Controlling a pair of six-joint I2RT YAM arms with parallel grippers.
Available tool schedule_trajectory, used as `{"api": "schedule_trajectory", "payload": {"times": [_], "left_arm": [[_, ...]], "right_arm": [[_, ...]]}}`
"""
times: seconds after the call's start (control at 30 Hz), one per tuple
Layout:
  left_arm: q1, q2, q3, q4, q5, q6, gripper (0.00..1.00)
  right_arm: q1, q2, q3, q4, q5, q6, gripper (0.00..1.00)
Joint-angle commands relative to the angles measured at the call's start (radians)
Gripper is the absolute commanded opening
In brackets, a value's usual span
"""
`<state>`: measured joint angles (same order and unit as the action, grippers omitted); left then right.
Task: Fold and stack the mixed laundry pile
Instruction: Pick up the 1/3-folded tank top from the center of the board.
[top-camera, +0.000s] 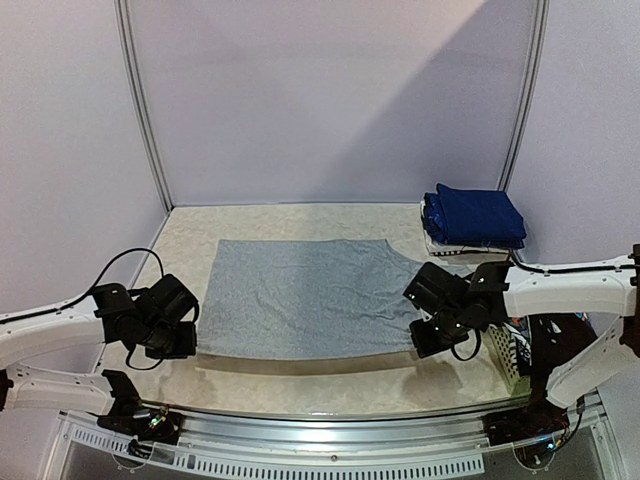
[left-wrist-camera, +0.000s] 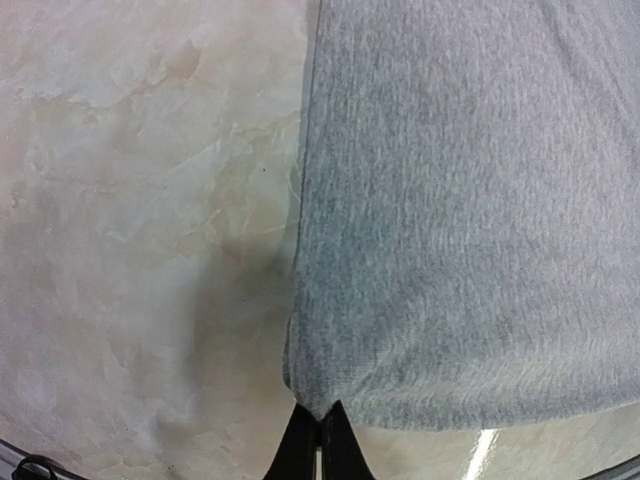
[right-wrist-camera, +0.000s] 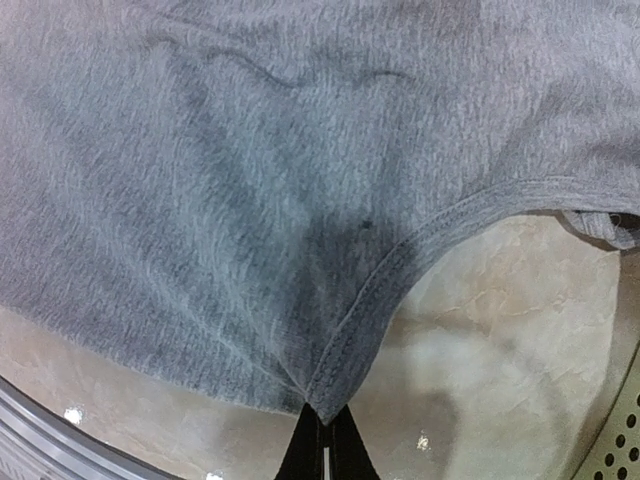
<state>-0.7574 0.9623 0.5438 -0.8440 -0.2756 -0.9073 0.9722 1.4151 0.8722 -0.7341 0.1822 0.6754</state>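
Top external view: left end effector (left-wrist-camera: 320, 432) and right end effector (right-wrist-camera: 323, 437) each clench a grey shirt (top-camera: 300, 298) corner. Either thin pinch may slip mid-fold, skewing it.

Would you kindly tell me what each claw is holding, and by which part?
Both grip the grey shirt: left claw at a plain corner, right claw at its curved stitched edge.

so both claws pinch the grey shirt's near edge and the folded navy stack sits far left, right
No: the folded navy blue cloth stack sits far right, as the top external view shows. The left claw and right claw do pinch the flat grey cloth shirt at its near edge.
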Motion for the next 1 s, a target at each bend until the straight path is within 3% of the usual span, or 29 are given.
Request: {"api": "schedule_trajectory", "payload": {"times": [0.0, 0.57, 0.97], "left_arm": [[-0.008, -0.016, 0.025, -0.023, -0.04, 0.013, 0.0], [0.026, 0.127, 0.168, 0.002, -0.199, 0.102, 0.0], [0.089, 0.328, 0.245, 0.102, -0.22, 0.182, 0.0]], "right_arm": [[-0.008, 0.021, 0.051, -0.076, 0.075, 0.002, 0.0], [-0.017, 0.171, 0.206, -0.134, 0.22, -0.025, 0.0], [-0.082, 0.306, 0.308, -0.141, 0.267, -0.067, 0.0]]}}
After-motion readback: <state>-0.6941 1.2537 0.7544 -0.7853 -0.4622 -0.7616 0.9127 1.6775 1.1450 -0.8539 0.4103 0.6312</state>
